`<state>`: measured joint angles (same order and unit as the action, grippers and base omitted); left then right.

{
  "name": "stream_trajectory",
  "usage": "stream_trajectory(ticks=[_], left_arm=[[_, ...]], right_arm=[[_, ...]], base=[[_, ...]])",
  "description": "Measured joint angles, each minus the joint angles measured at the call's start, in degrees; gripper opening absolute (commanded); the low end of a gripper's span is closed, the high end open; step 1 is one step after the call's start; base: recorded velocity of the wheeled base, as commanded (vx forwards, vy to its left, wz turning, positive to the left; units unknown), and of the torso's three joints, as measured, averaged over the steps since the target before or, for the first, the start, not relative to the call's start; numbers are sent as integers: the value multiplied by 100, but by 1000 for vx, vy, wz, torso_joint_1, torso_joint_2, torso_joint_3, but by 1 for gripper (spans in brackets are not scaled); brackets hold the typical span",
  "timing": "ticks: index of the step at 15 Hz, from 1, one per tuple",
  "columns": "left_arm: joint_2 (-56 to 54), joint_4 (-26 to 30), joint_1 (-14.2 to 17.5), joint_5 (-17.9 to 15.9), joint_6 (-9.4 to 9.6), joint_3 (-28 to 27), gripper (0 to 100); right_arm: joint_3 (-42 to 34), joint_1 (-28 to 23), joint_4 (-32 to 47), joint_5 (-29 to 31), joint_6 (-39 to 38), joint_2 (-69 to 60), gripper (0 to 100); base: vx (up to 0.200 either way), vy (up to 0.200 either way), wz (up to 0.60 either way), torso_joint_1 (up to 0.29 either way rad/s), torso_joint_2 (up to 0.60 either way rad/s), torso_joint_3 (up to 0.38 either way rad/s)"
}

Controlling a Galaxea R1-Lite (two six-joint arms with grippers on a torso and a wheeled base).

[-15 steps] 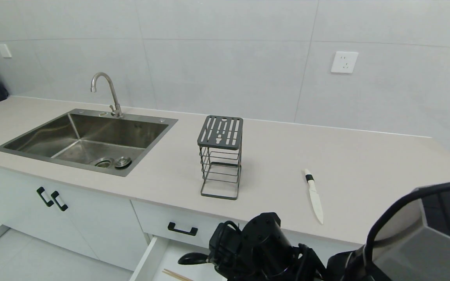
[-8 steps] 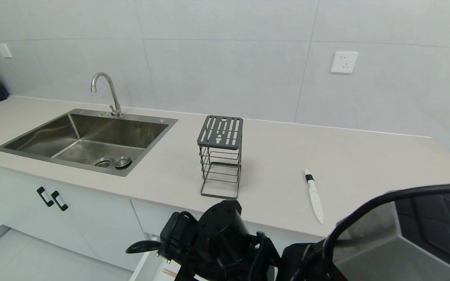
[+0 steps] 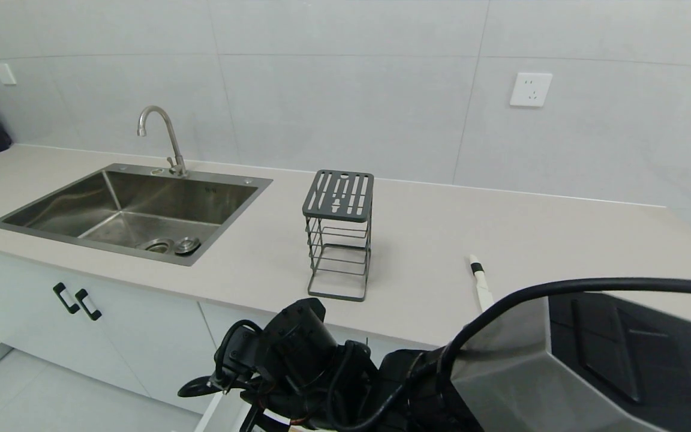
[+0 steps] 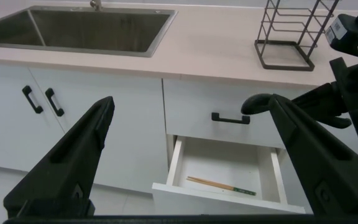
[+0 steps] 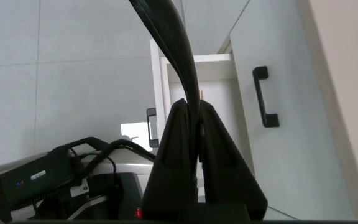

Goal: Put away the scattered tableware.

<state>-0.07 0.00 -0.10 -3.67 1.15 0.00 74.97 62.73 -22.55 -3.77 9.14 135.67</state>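
A black spoon is held out below the counter's front edge, with my right gripper shut on its handle. In the left wrist view the spoon's bowl hangs in front of the drawer front, above the open drawer. My left gripper stands open and holds nothing, in front of the cabinets. A white knife with a black band lies on the counter to the right, its blade hidden behind my right arm. A dark wire knife rack stands mid-counter.
A steel sink with a faucet lies at the left. A pair of chopsticks lies in the drawer. Black handles sit on the cabinet doors and on the drawer front above the open drawer.
My right arm has carried the spoon to the left, and now covers the knife's blade and most of the drawer. The head camera has shifted slightly.
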Motion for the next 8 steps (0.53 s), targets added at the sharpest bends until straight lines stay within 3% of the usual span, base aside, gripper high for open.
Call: stream_trajectory(ticks=[8], left_arm=[[0, 0, 0, 0, 0, 0, 100]], right_arm=[[60, 0, -11, 7, 7, 96, 0]], base=[[0, 0, 0, -256, 540, 283]])
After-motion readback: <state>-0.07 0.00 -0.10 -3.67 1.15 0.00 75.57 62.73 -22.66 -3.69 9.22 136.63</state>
